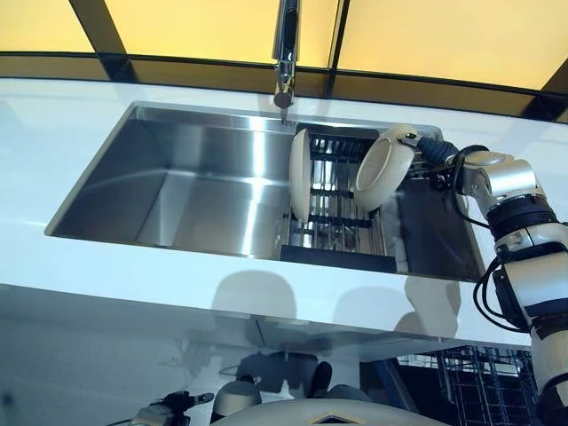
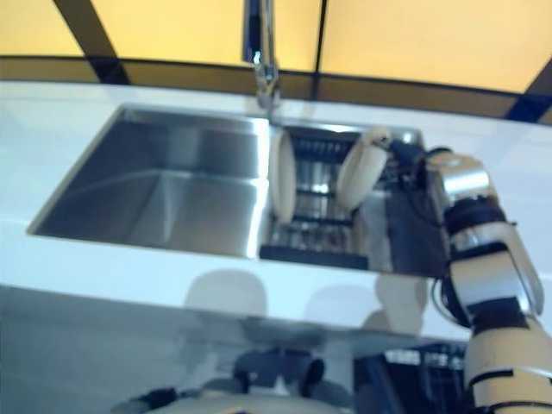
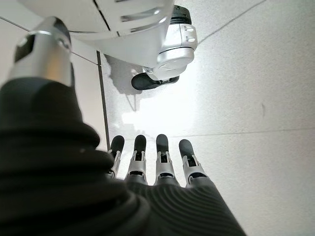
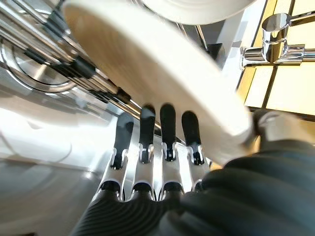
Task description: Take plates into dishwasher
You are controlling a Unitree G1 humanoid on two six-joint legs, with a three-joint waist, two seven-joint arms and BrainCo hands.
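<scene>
two cream plates are standing on edge in the dark wire rack [image 1: 342, 222] that is sitting in the right part of the steel sink [image 1: 177, 191]. the right hand [image 1: 424, 147] is reaching in over the sink's right rim and pinching the tilted plate [image 1: 383, 169] at its upper edge, with the thumb on one face and the dark-tipped fingers [image 4: 167, 123] lying straight along the other, as the right wrist view is showing. this plate is round and smooth with a raised rim, and it is leaning toward the hand, away from the sink's middle, its lower edge sitting among the rack's wires. the upright plate [image 1: 300, 175] is standing farther from the hand, at the rack's far side, apart from the held plate with bare wires showing between them. beyond it, the sink's large basin is lying open, its brushed steel walls sloping down to a flat floor. the chrome tap [image 1: 285, 53] is rising from the back rim, above the upright plate and well clear of the hand. the white counter [image 1: 133, 275] is running smooth and flat all round the sink, with a wide bare strip along the front edge. below the counter, under the right arm, a dark wire dishwasher basket [image 1: 484, 382] is showing. the left hand [image 3: 152, 162] is hanging low over a pale speckled floor [image 3: 256, 98], its fingers straight and side by side, touching nothing.
</scene>
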